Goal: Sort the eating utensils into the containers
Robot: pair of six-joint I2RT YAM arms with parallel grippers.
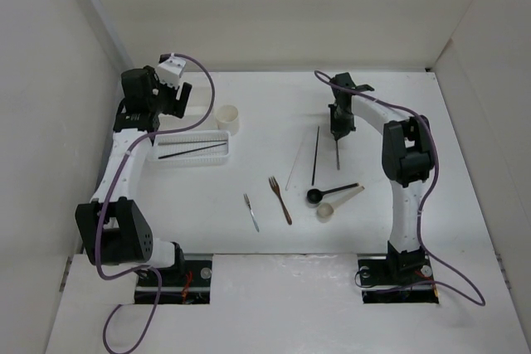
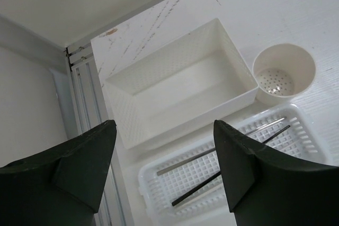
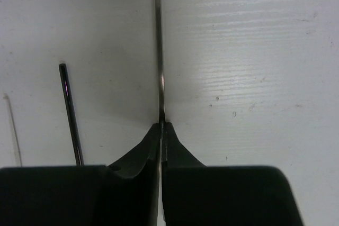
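— While your right pincer (image 3: 161, 126) is clenched, what's in it?
— A metallic chopstick (image 3: 158, 46), on the far right. My left pincer (image 2: 165, 130) gapes wide over the box (image 2: 180, 83), far left.

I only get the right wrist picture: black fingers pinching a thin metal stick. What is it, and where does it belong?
Observer: It's a chopstick. The top view shows a slotted tray on the left, already holding three chopsticks.
Visitor: Is anything else waiting?
Observer: Yes. A brown fork, a grey fork, a black spoon and a beige spoon lie loose, in no container.
Visitor: And the other arm?
Observer: The left gripper is open, facing a plain box that sits beside a round cup.
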